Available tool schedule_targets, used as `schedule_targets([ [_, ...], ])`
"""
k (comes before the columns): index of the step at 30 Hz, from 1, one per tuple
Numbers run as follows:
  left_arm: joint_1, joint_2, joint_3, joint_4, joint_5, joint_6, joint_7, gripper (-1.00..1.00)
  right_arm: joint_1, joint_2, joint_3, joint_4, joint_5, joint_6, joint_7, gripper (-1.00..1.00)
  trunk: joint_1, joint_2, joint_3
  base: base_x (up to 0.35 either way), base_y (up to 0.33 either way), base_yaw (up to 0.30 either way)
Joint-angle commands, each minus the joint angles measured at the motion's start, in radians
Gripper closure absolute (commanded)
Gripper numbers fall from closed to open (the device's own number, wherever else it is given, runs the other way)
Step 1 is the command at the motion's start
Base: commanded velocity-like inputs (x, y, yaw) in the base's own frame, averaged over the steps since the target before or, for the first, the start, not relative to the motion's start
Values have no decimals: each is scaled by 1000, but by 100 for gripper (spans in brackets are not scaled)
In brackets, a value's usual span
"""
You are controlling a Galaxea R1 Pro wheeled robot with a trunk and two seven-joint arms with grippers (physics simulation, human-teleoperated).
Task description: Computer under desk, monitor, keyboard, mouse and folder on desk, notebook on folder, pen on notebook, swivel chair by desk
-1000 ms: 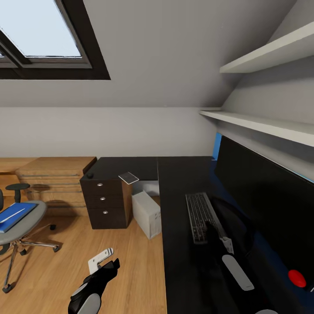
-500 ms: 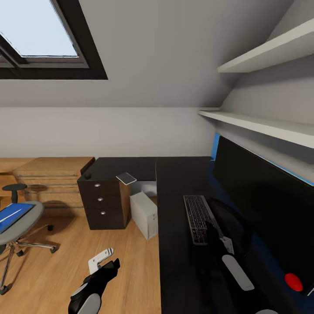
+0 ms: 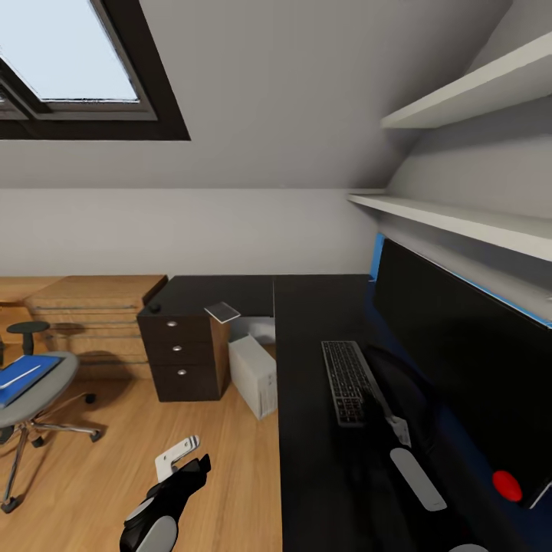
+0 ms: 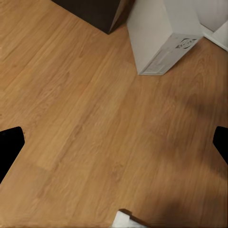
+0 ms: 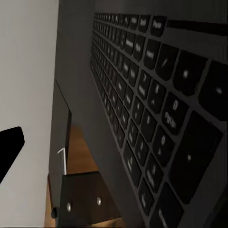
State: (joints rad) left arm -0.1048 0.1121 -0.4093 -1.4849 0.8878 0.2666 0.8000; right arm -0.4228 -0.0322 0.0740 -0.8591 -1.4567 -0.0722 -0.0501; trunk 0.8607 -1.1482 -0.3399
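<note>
The black desk [image 3: 307, 314] carries the wide black monitor [image 3: 460, 345] and, in front of it, the keyboard [image 3: 346, 379]. My right gripper [image 3: 369, 405] is at the keyboard's near end. In the right wrist view the keys [image 5: 152, 95] are very close, and one fingertip [image 5: 10, 147] stands far out, so it is open. The grey computer [image 3: 257, 374] stands under the desk. The small dark mouse [image 3: 156, 308] and the notebook [image 3: 223, 311] lie on the drawer unit. The swivel chair [image 3: 42, 387] holds the blue folder [image 3: 19, 379] with the white pen [image 3: 23, 373]. My left gripper [image 3: 186, 458] hangs open above the floor.
A light wooden chest [image 3: 92, 314] stands against the wall left of the drawer unit [image 3: 184, 356]. White shelves [image 3: 460, 218] run above the monitor. A red round thing [image 3: 506, 484] lies by the monitor's foot. Wooden floor [image 4: 95, 118] spreads between chair and desk, with the computer's corner [image 4: 161, 38] beyond.
The whole picture has shifted slightly to the left, so the camera has turned a little. Both arms and the things on the desk keep their places.
</note>
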Motion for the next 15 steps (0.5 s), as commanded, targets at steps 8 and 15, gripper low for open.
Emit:
schedule_targets([
  [8, -1, 1, -2, -2, 3, 3, 7, -100, -1, -2, 6, -1, -10, -8, -5, -100, 0, -1, -1, -326, 0, 0],
  [15, -1, 1, -2, -2, 3, 3, 7, -100, -1, -2, 6, -2, -10, -8, -5, -100, 0, -1, -1, -336, -23, 0],
])
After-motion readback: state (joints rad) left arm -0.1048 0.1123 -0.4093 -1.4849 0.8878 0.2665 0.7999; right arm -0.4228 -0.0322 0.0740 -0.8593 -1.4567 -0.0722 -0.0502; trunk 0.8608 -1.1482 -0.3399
